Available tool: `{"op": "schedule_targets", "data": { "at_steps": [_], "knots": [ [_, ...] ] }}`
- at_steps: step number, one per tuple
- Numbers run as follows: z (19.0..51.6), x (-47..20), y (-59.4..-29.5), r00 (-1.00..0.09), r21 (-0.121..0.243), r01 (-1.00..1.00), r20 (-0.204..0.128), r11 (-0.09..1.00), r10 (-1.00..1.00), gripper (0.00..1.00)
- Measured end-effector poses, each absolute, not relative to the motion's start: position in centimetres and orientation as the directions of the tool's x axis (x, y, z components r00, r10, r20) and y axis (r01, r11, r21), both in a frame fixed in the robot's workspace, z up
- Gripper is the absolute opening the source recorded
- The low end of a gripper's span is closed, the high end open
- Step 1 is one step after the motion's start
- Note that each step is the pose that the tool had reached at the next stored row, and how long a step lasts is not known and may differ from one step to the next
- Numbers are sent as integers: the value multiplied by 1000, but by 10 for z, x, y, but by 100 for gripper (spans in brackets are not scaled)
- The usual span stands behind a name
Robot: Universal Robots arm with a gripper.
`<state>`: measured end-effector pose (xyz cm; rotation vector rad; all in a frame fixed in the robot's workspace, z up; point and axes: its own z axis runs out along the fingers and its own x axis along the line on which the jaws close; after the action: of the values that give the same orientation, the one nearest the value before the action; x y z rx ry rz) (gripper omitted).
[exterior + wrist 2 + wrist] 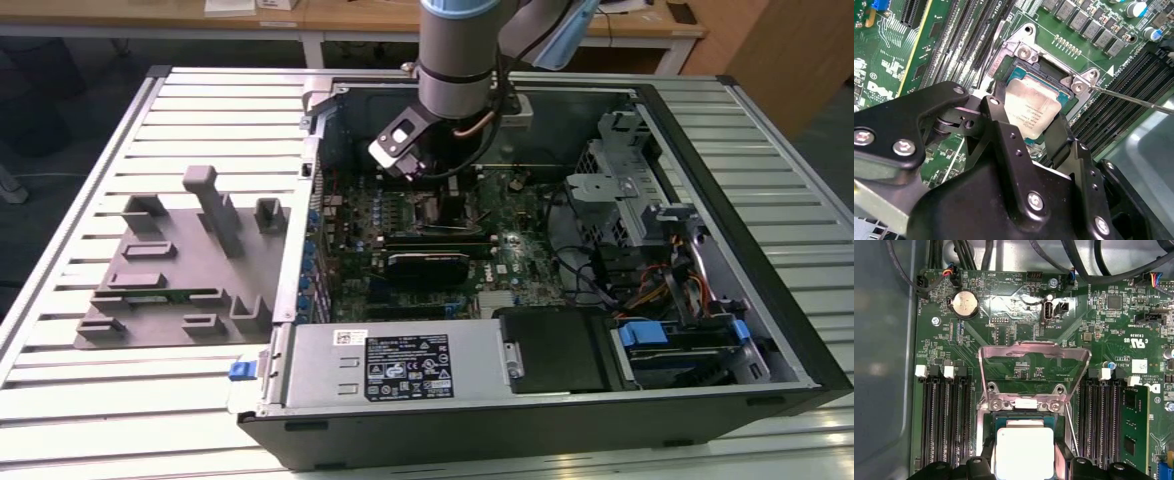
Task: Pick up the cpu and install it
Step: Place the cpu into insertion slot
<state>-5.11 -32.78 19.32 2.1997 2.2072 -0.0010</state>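
Tool: The gripper [1030,131] has its two black fingers [999,125] closed on the cpu. One finger presses on each of two facing sides.
Cpu: The cpu [1030,107] is the small silver square. It sits between the fingers, right at the open socket [1051,70].
Which way: The socket lies straight under the cpu, not off to any side. In the first wrist view the cpu [1024,452] has its sides running about in line with the sides of the socket [1004,421].
Not sure: It is hard to tell if the cpu already rests down in the socket or hangs just over it.
Lid: The metal lid frame [1034,347] is flipped up and stands open, clear of the cpu.
Lever: A thin metal rod [1071,432] sticks out just beside the socket.
Memory stick: A green memory stick [1134,425] stands in a slot off to one side, apart from the fingers.
Place: In the exterior view the arm [454,60] reaches down into the open computer case [534,440], over the green board [521,250].
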Motion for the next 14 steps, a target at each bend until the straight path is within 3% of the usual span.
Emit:
{"op": "schedule_targets", "data": {
  "at_steps": [14],
  "knots": [
    [192, -52, -328, 6, 17, 1000, -18, -6, 1000, 55]
  ]
}}
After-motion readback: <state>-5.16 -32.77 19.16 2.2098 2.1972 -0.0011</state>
